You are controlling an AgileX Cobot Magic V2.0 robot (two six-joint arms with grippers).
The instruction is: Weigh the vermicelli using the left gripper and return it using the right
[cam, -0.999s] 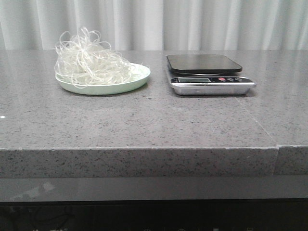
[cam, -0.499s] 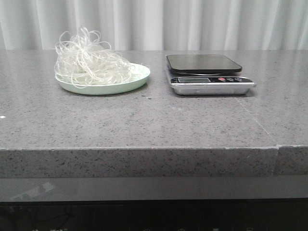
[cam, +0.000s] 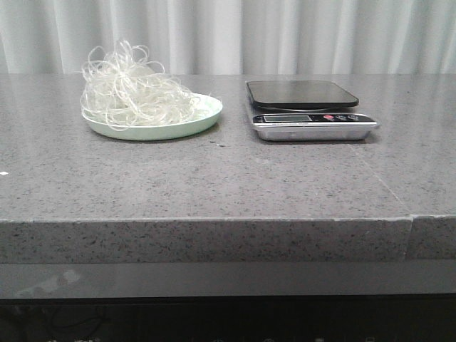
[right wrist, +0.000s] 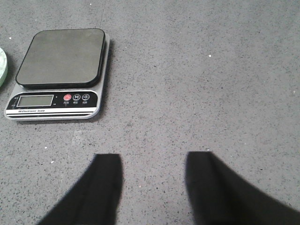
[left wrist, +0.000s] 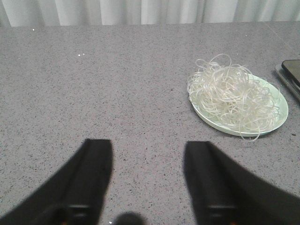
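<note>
On the left of the grey stone table [cam: 214, 178] we see the vermicelli [cam: 132, 92], a loose whitish tangle piled on a pale green plate [cam: 203, 117], with stray loops rising above the heap and a few strands hanging over the rim. Just to the right of the plate, apart from it, stands a kitchen scale [cam: 310, 110] with a dark square platform and a silver front strip carrying a display and small buttons; nothing lies on its platform. Behind both hangs a pale pleated curtain [cam: 285, 35].

From the left wrist camera we find the left gripper [left wrist: 147, 176] with its two black fingers spread wide, holding nothing, above bare table well short of the plate; open tabletop lies between it and the noodles. From the right wrist camera the right gripper [right wrist: 152, 185] is likewise spread and empty, with the scale ahead of it and a sliver of the plate's rim at the picture's edge.

Compared with the front views of a second and half a second ago, the plate, noodles and scale sit exactly where they were.
</note>
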